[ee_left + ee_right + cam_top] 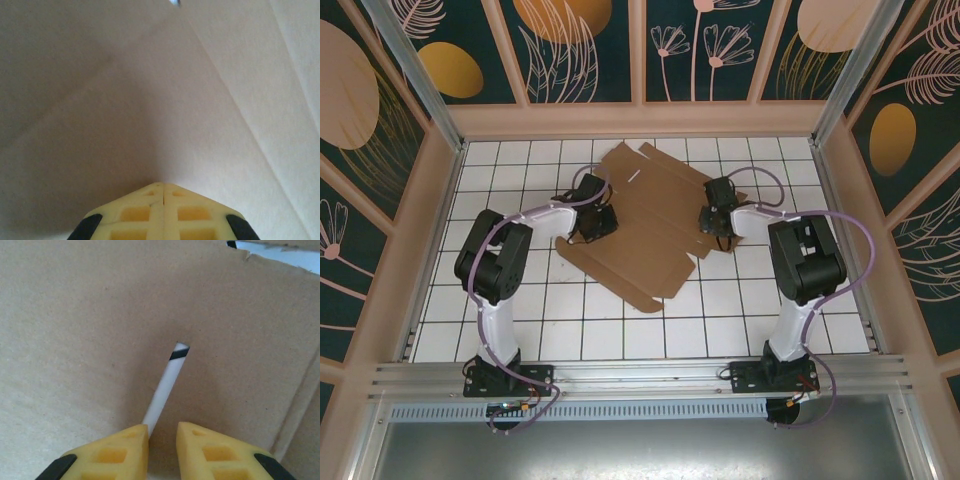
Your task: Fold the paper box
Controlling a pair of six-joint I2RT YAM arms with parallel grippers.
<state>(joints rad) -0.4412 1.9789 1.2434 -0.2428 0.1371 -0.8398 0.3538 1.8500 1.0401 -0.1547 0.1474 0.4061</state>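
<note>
Left fingers [136, 212] pressed together, empty, paper box [650, 215] just ahead; right fingers [117, 452] slightly parted, empty, at slot [167, 385].

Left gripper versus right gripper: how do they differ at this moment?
The left gripper is closed tight, while the right gripper shows a narrow gap. The left gripper faces plain creased cardboard, while the right gripper points at a slot in the paper box. Both are yellow-tipped and close over that box.
</note>
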